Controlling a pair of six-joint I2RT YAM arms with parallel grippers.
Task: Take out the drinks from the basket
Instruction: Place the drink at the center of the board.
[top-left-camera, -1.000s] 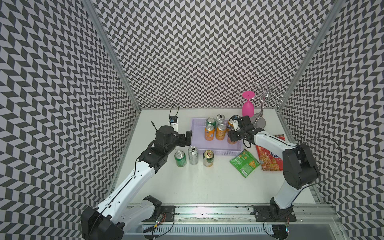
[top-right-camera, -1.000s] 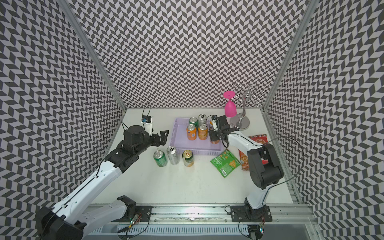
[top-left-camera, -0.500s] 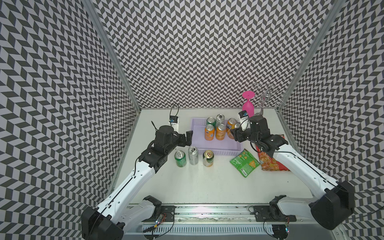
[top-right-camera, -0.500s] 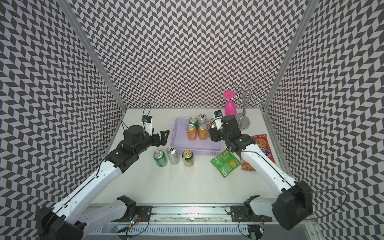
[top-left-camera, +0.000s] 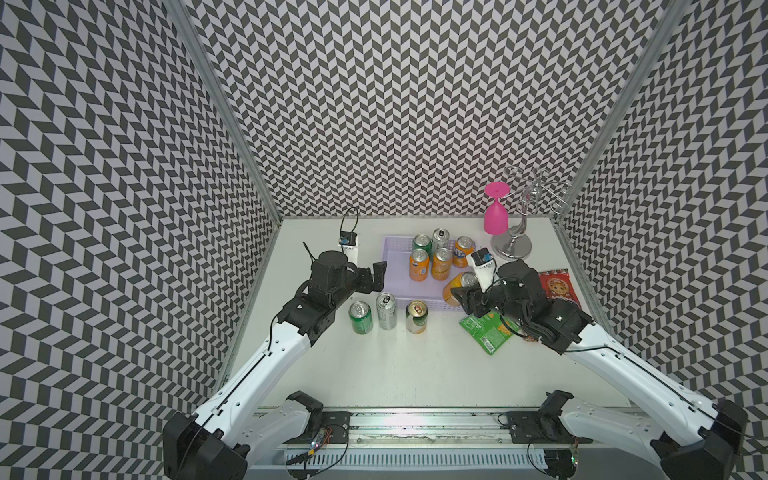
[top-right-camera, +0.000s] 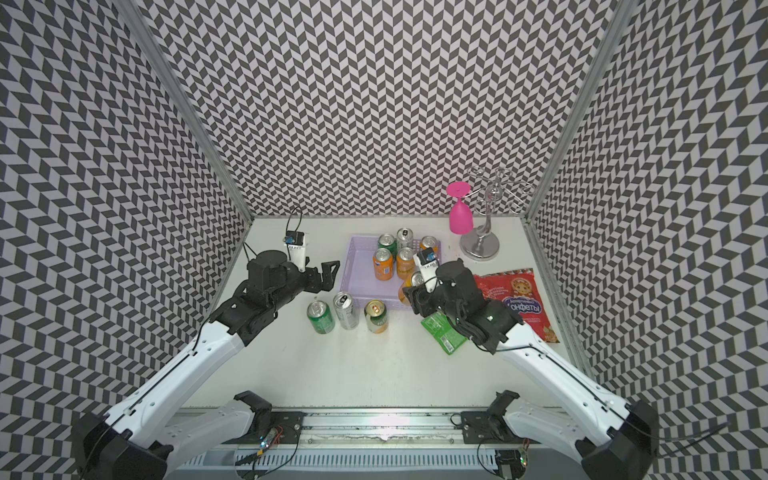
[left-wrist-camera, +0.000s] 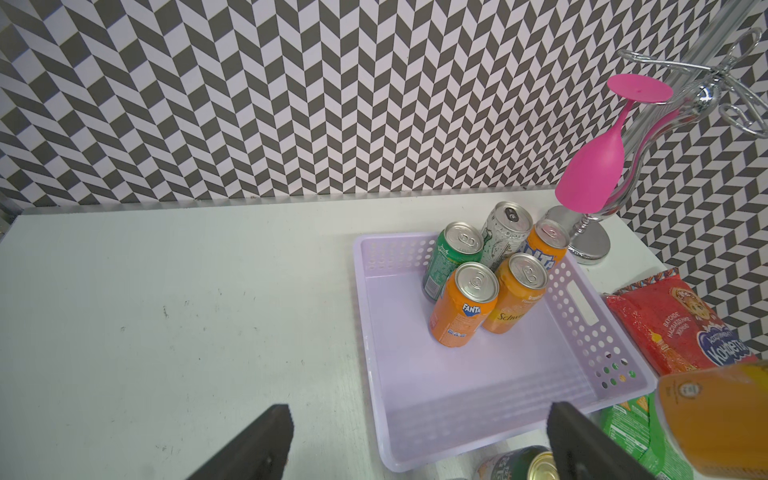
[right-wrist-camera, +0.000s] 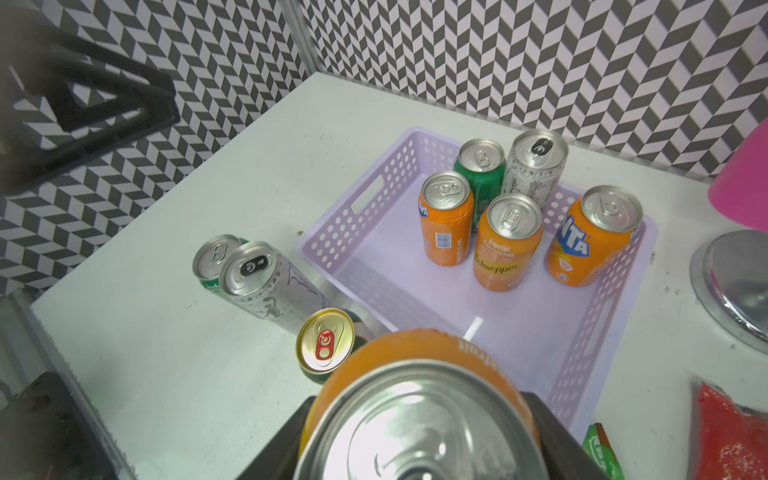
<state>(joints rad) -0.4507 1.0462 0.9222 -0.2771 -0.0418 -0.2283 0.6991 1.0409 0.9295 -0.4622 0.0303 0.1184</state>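
Right gripper clamps a tilted orange can over the near right corner of the lilac basket in both top views. The left gripper hangs wide open and empty just beside the basket's left wall.

Left wrist view: spread fingers with nothing between them, and five cans clustered toward the basket's far right corner.

Right wrist view: the orange can fills the jaws, and three cans stand on the table just outside the basket.
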